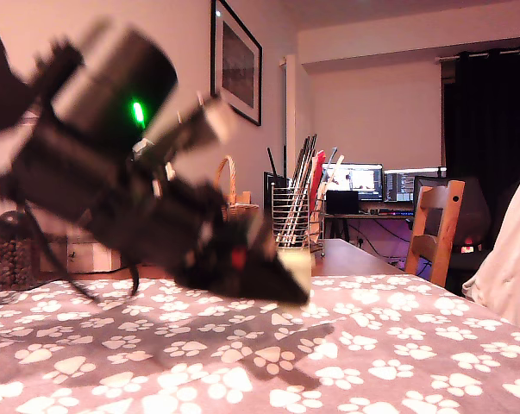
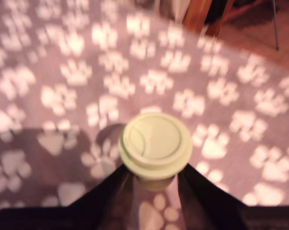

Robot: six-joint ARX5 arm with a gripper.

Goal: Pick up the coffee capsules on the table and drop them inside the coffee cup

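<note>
- Flanking the coffee cup [image 2: 155, 146], the two dark fingers [image 2: 113, 201] of the gripper [image 2: 154, 184] are seen in the wrist view, one on each side of the cup's body just under its lid.
- The jaws are parted around the cup; whether the pads actually press on it cannot be told, since the picture is blurred.
- The cup is pale yellow-green, is topped by a matching round lid [image 2: 156, 139], and is seen between the fingers, with the paw-print tablecloth [image 2: 63, 72] also in view.
- In the exterior view the gripper [image 1: 281, 280] is smeared by motion blur, and only a pale sliver of the cup [image 1: 298, 263] is seen at its tip.
- Beyond the fingertips, further back on the table, a wire utensil holder [image 1: 291, 216] filled with tall utensils is seen.
- Further out, a wooden chair [image 1: 436, 228] stands to the exterior view's right of the table.
</note>
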